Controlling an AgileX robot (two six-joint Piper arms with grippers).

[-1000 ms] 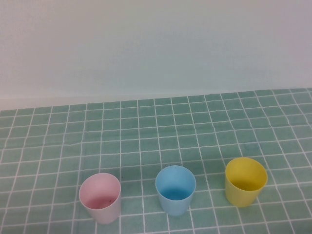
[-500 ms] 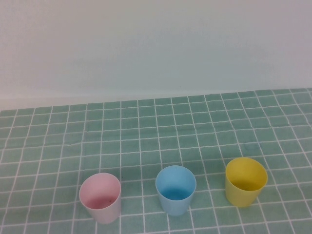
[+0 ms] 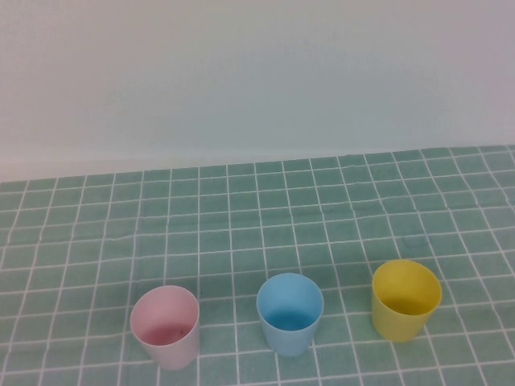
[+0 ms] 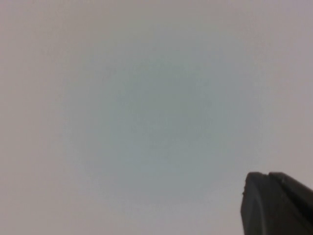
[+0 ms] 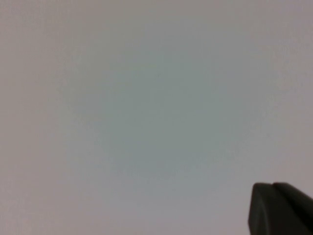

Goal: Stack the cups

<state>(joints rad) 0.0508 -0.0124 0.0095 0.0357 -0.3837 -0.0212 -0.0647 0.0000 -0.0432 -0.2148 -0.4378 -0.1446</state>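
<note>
Three smooth, tapered plastic cups stand upright, mouths up, on the green grid-patterned cloth (image 3: 241, 217). The blue cup (image 3: 290, 314) is the landmark: the pink cup (image 3: 165, 326) sits to its left, the yellow cup (image 3: 405, 299) to its right, all apart. The left gripper (image 4: 276, 205) and right gripper (image 5: 281, 209) each show only a dark tip against blank wall, and both are shut on nothing.
</note>
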